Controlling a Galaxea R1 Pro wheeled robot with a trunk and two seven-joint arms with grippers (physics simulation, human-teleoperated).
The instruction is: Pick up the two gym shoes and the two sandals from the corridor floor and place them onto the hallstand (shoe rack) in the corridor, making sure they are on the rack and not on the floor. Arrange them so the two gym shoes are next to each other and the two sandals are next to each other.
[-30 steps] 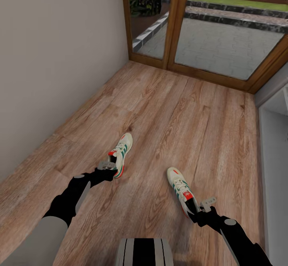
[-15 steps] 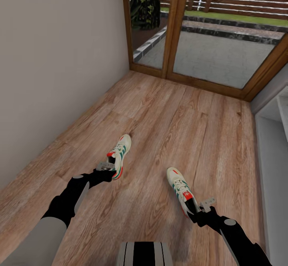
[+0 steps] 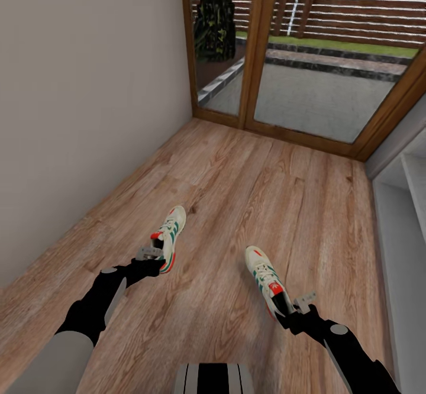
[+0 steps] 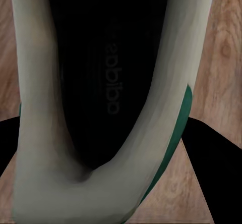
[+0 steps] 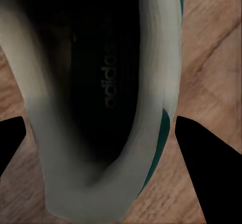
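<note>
**Both sneakers in hand, rack off to the right**

Wood-plank floor runs from the robot to a glazed door at the far end, with a plain wall along the left. At the right edge, a strip of the pale rack shows.

Left fingers are closed on the heel of the left sneaker; right fingers are closed on the heel of the right sneaker. Each wrist view looks down into a shoe's dark opening, black fingers flanking the collar. Whether the soles are off the planks I cannot tell.

By my reading, the task is at an early stage: both sneakers are gripped but none is on the rack, and the sandals remain to be fetched.

Open floor lies ahead and between the arms. The wall hems the left arm; the rack's edge sits near the right arm, so a turn that way needs care.
</note>
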